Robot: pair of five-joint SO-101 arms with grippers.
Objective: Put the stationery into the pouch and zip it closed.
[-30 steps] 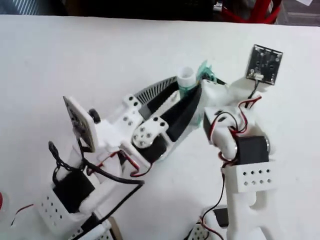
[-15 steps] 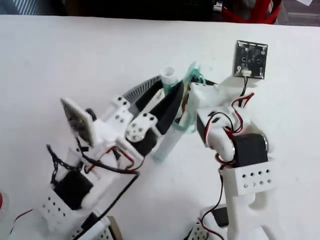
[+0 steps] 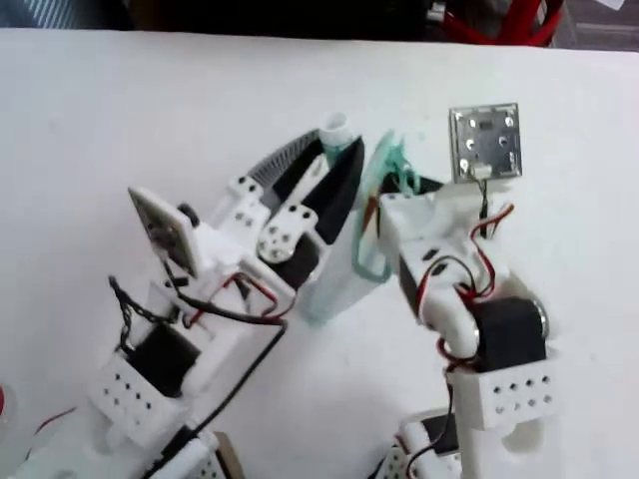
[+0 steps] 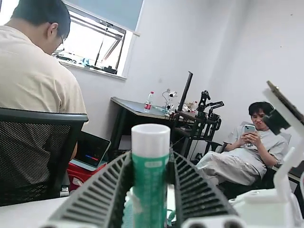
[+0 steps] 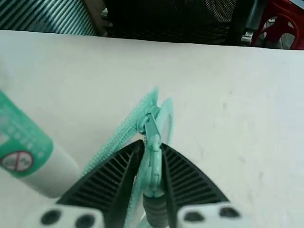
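White table (image 3: pixel 150 100) is recorded as the work surface. One translucent mint pouch (image 3: pixel 344 284) is gripped at its zip edge, pinched between the nearly closed jaws of the right gripper (image 5: pixel 152 146). One green-and-white glue stick (image 4: pixel 150 180) is clamped lengthwise between the jaws of the left gripper (image 4: pixel 150 159), its white cap protruding past the tips, just beside the pouch's zip end. The label print cannot be read; one red-ringed round mark is noted.

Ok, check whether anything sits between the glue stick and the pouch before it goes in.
Nothing visible does. The left gripper holds the glue stick right beside the zipper edge of the pouch, which the right gripper pinches. Whether the pouch's mouth is open there cannot be told.
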